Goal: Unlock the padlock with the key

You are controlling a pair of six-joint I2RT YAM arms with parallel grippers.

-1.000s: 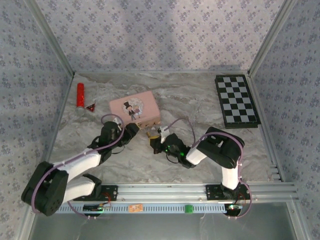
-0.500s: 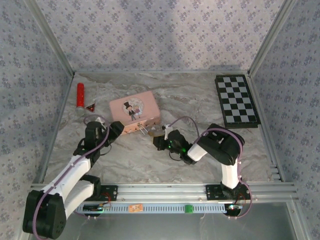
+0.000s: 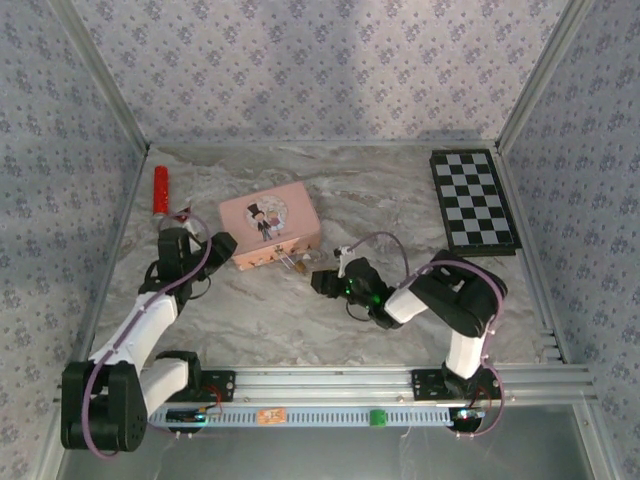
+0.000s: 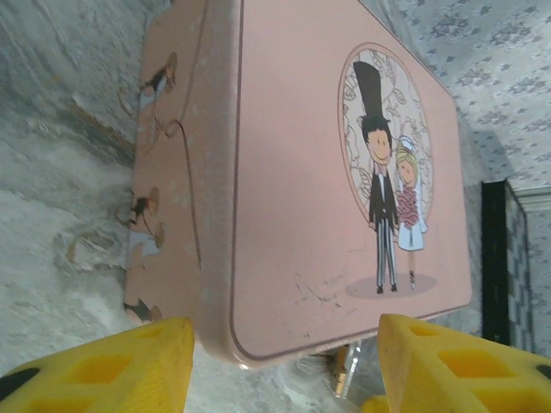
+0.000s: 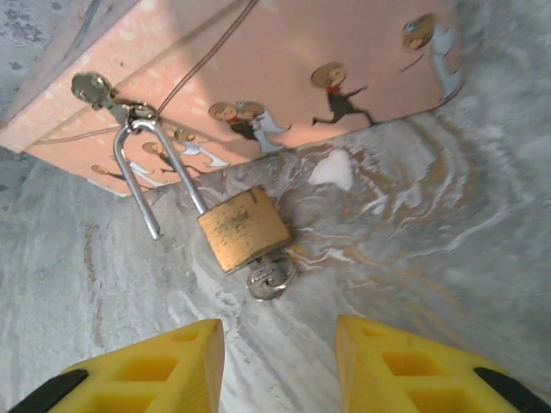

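Note:
The small brass padlock lies on the marble-look table against the front of the pink picture tin. Its shackle is sprung open: one leg stays in the body, the free leg is out, and the bend hangs in the tin's hasp. The key sticks out of the padlock's underside. My right gripper is open just short of the key, touching nothing. From above, the padlock sits between the tin and the right gripper. My left gripper is open at the tin's left corner.
A folded chessboard lies at the back right. A red tube lies at the back left by the wall. Patterned walls close in three sides, and an aluminium rail runs along the near edge.
My right gripper has opened, let go of the key and drawn back a little to the right. My left arm has swung left, from beside the padlock to the tin's left corner.

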